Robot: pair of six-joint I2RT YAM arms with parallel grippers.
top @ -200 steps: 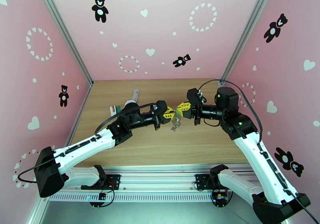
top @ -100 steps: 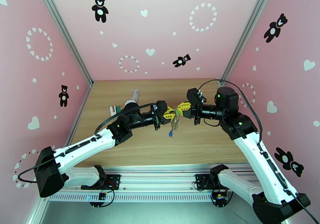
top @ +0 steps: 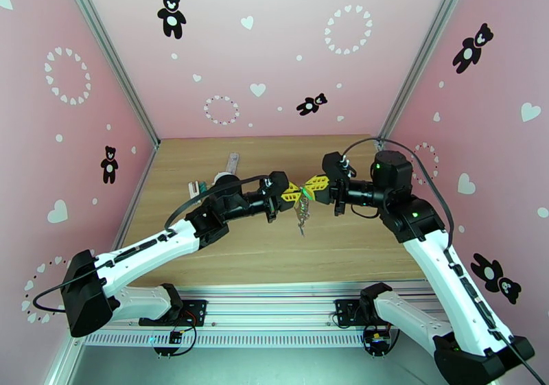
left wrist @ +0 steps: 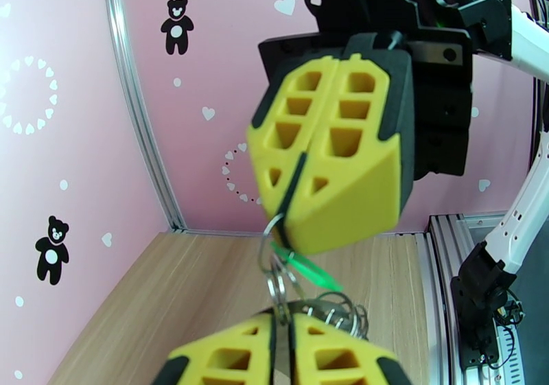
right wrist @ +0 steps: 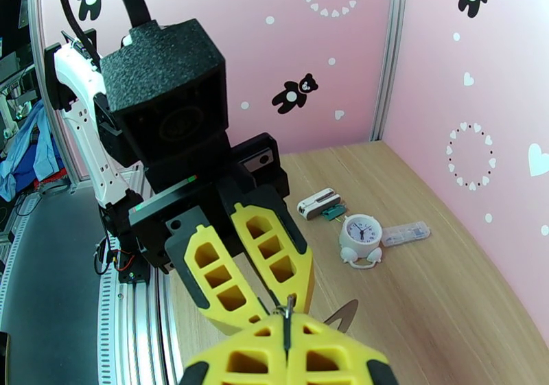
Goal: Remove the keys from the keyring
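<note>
My two yellow-fingered grippers meet tip to tip above the middle of the table. The right gripper point(top: 308, 188) point(right wrist: 287, 344) point(left wrist: 289, 227) is shut on the thin dark loop of the keyring point(left wrist: 294, 182) point(right wrist: 288, 314). The left gripper point(top: 295, 193) point(left wrist: 283, 326) point(right wrist: 271, 306) is shut on the keyring's silvery rings point(left wrist: 276, 285). A green-headed key point(left wrist: 307, 267) sticks out between the two grippers. The rest of the keys point(top: 300, 216) dangle below the fingertips, clear of the table. A blue head cannot be made out.
Behind the left arm on the table are a round white clock point(right wrist: 361, 235) point(top: 224, 176), a small white-and-green block point(right wrist: 320, 204) point(top: 197, 189) and a clear little case point(right wrist: 406, 231) point(top: 233, 162). Pink walls stand on three sides. A metal rail point(top: 274, 314) runs along the near edge.
The grippers have stayed about as far apart, tips still touching. The left jaws have closed a little. The dangling keys have swung from lower left back under the fingertips.
</note>
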